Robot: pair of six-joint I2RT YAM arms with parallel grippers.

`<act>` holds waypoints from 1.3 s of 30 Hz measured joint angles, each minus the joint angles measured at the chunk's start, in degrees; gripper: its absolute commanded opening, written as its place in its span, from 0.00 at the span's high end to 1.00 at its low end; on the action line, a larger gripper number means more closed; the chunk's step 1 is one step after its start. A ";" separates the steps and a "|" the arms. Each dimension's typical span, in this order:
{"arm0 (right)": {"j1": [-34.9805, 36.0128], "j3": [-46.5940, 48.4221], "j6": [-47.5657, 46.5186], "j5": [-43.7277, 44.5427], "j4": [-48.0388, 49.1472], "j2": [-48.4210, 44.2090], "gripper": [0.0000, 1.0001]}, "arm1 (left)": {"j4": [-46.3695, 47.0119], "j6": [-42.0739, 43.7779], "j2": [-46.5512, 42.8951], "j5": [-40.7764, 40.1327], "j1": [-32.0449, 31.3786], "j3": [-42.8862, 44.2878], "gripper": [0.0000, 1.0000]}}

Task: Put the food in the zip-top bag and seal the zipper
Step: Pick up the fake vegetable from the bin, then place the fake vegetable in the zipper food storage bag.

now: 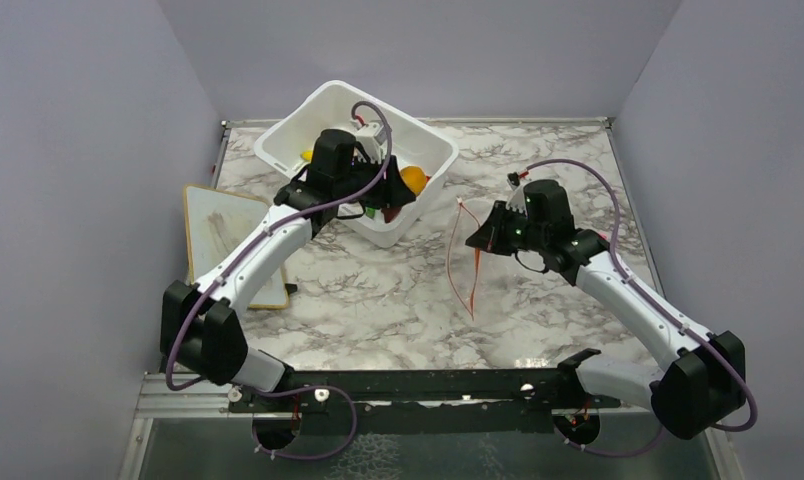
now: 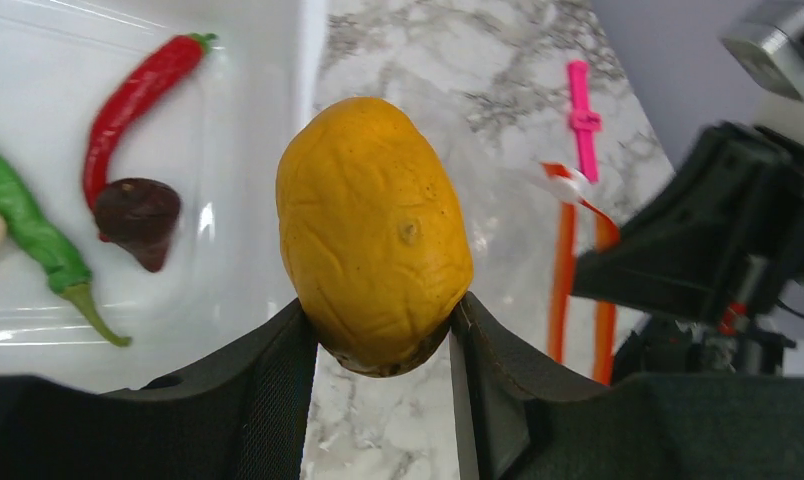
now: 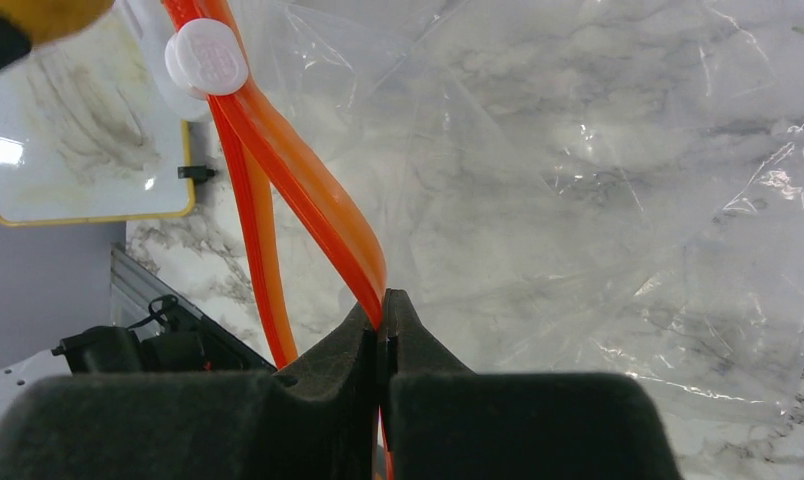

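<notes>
Over the tub's side wall, the left gripper (image 2: 383,345) stands about half open, its two fingers clamped on the lower end of the fruit (image 2: 373,230). The fruit sits upright between them, above the line where the wall meets the marble.

Inside the tub (image 2: 258,90) lie the chili (image 2: 138,90), the dark piece (image 2: 138,215) against the chili's lower end, and the pod (image 2: 33,230) just beside them. A beige item at the picture's left edge is too cut off to identify.

To the right of the tub, near it well above the table (image 1: 378,300), the right gripper (image 3: 383,315) is fully closed, pinching the zipper (image 3: 308,190) between its fingertips. The zipper's two orange strips stand parted above the grip, and a white slider (image 3: 206,57) sits at their upper end. The bag (image 3: 628,200) spreads crinkled over the marble beyond the grip.

A yellow-framed board (image 1: 228,240) lies at the table's left edge, well apart from the bag.
</notes>
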 measured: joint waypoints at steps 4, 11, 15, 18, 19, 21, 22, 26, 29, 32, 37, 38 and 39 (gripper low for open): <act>0.00 0.09 0.39 -0.57 0.31 0.81 0.99 | 1.62 -0.61 -6.32 4.20 -3.63 -5.03 0.73; 0.00 0.09 1.38 -0.96 0.96 0.90 0.99 | 7.98 -5.51 -12.68 10.34 -9.90 -14.47 0.73; 0.00 0.15 1.92 -1.07 1.14 0.90 0.99 | 14.84 -10.05 -13.42 13.14 -12.57 -20.26 0.73; 0.00 0.37 2.01 -1.11 1.16 0.90 0.99 | 18.36 -12.70 -13.35 14.32 -13.84 -23.56 0.74; 0.00 0.48 2.14 -1.11 1.14 0.90 0.99 | 19.23 -13.42 -13.20 14.51 -14.29 -24.37 0.74; 0.00 0.68 2.23 -1.18 1.16 0.92 0.99 | 20.55 -14.34 -12.81 14.67 -14.80 -24.98 0.74; 0.00 0.83 2.29 -1.29 1.14 0.96 0.99 | 20.83 -14.43 -12.70 14.64 -14.97 -25.05 0.75; 0.00 2.03 2.32 -1.77 1.11 1.16 0.99 | 20.55 -14.08 -12.04 12.92 -15.37 -24.81 0.77; 0.00 3.02 2.32 -2.19 1.14 1.16 0.99 | 18.38 -13.07 -10.73 10.25 -15.47 -23.85 0.77; 0.00 3.30 2.32 -3.19 1.70 1.14 0.99 | 14.82 -11.72 -9.25 6.88 -15.91 -22.36 0.77; 0.00 3.30 2.34 -6.01 2.34 1.14 0.99 | 10.56 -9.79 -8.24 2.16 -16.72 -20.24 0.71; 0.00 3.30 2.36 -6.84 2.49 1.14 0.99 | 10.27 -9.66 -8.17 1.79 -16.76 -20.00 0.68; 0.00 3.28 2.36 -7.76 2.67 1.14 0.99 | 10.08 -9.55 -7.98 1.40 -16.85 -19.69 0.65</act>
